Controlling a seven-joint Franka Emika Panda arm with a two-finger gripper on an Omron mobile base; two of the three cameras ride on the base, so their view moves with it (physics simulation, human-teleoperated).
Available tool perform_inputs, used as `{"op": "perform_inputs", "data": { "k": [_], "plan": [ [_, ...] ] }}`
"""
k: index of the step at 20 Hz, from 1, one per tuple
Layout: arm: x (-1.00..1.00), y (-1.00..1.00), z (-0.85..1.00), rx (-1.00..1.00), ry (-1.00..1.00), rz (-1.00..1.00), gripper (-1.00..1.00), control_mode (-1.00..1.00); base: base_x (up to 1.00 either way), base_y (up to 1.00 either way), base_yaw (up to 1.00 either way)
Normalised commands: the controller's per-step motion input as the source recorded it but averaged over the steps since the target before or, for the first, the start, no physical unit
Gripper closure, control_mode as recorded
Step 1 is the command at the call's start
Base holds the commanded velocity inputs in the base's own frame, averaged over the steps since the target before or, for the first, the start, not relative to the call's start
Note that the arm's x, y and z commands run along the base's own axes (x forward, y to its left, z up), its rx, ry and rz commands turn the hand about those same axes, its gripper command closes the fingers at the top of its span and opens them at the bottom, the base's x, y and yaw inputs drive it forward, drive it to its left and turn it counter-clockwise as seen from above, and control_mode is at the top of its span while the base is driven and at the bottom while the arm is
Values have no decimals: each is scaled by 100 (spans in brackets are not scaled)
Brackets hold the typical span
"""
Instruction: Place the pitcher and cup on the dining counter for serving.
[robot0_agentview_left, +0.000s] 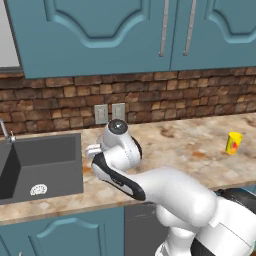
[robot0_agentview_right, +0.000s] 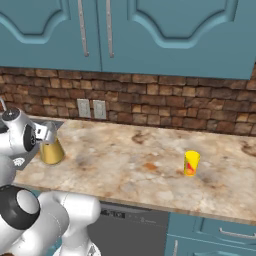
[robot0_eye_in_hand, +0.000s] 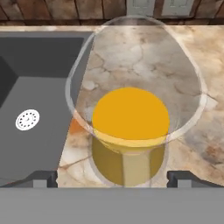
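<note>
The clear glass carafe-shaped pitcher (robot0_eye_in_hand: 131, 113) with yellow-orange liquid inside fills the middle of the hand view, seen from above through its wide mouth. It stands on the beige marbled stone worktop (robot0_eye_in_hand: 205, 61), just beside the rim of the dark grey sink (robot0_eye_in_hand: 35, 87), which takes up the left of that frame with its white round drain (robot0_eye_in_hand: 27, 119) at centre left. The two dark tips of the hand (robot0_eye_in_hand: 118, 178) rise at the bottom of the frame, one on each side of the pitcher's base and spread apart; whether they touch the glass cannot be told.

In the right base view the pitcher (robot0_agentview_right: 51, 150) shows at the left edge of the frame, just right of the white arm's wrist (robot0_agentview_right: 20, 135), its lower part amber. The small yellow-orange cup with a red mark (robot0_agentview_right: 191, 163) stands upright right of centre, well apart from the pitcher, on the same worktop (robot0_agentview_right: 125, 160).

In the left base view the cup (robot0_agentview_left: 233, 143) sits at the right edge of the frame and the sink (robot0_agentview_left: 45, 165) at the left, with the arm (robot0_agentview_left: 120, 150) bent over the worktop (robot0_agentview_left: 185, 145) between them. Two grey wall outlets (robot0_agentview_left: 110, 113) sit in the brown brick backsplash (robot0_agentview_left: 190, 97) below teal-blue cabinets (robot0_agentview_left: 125, 30).
</note>
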Motion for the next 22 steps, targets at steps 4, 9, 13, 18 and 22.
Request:
{"op": "perform_inputs", "data": {
  "k": [4,9,13,18,22],
  "plan": [
    [16,0,-21,0,7,0,-100,-100,0,0,0],
    [12,0,-26,0,4,0,-100,-100,0,0,0],
    [18,-2,-27,0,1,0,-100,-100,0,0,0],
    [9,-9,-37,0,1,0,-100,-100,0,0,0],
    [-8,-27,-50,0,4,0,100,-100,0,0,0]
  ]
}}
